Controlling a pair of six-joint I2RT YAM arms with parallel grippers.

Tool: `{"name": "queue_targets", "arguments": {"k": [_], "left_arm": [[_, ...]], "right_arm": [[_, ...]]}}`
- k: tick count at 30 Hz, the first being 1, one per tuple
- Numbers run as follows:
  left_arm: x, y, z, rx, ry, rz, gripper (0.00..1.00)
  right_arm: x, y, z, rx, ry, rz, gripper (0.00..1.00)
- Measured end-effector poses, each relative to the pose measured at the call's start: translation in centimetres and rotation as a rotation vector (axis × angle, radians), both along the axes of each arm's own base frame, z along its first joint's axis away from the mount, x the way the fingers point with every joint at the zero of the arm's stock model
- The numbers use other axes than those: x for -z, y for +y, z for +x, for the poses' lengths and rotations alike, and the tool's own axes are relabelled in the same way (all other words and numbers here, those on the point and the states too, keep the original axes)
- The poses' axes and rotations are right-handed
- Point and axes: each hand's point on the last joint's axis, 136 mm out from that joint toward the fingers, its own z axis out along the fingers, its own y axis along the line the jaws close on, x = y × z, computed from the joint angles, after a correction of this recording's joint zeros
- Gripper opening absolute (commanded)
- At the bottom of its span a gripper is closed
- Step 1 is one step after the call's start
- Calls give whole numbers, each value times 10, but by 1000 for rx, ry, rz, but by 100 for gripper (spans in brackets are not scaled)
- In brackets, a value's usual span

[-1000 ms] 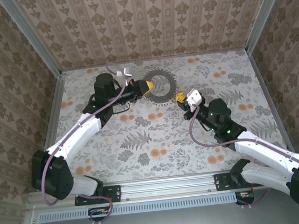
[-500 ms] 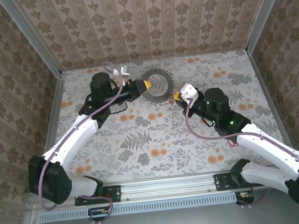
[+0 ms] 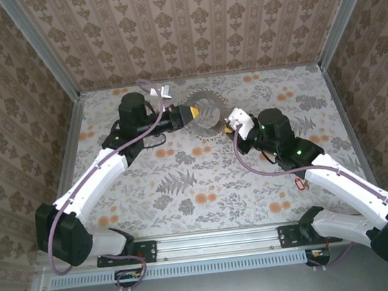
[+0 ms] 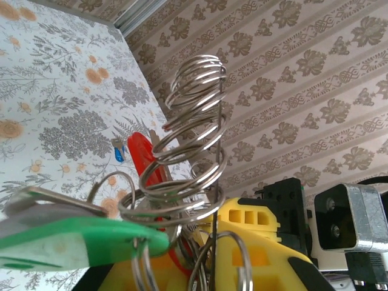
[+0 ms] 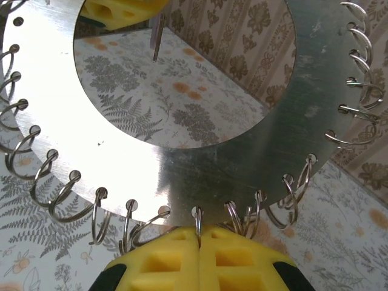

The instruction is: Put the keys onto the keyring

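Both grippers on the keyring [image 5: 242,163]
Left gripper [image 3: 194,111] clamps one edge and right gripper [image 5: 198,233] pinches the opposite rim. A green-tagged key [image 4: 66,236] sits at the left one.

Table [image 3: 204,179] covered in a pale floral print (grey ferns, orange blossoms), enclosed on three sides by beige damask-papered walls [image 3: 195,20]; metal posts [image 3: 39,47] at the far corners; an aluminium rail [image 3: 218,239], apparently ribbed beneath, along the near edge.
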Motion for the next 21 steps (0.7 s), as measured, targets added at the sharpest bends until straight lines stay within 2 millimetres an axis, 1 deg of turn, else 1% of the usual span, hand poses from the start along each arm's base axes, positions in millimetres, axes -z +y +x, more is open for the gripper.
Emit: {"name": "queue_targets", "arguments": {"k": [4, 8, 12, 17, 21], "left_arm": [[-3, 0, 0, -5, -15, 23, 0], [-2, 0, -3, -13, -9, 34, 0], [-5, 2, -2, -31, -8, 29, 0], [2, 4, 0, -57, 27, 33, 0], [3, 4, 1, -63, 43, 30, 0]], "right_arm": [[-2, 0, -1, 0, -15, 13, 0], [-3, -3, -7, -2, -31, 30, 0], [-6, -3, -7, 0, -55, 53, 0], [-10, -5, -10, 4, -90, 97, 0], [-9, -4, -10, 6, -104, 122, 0]]}}
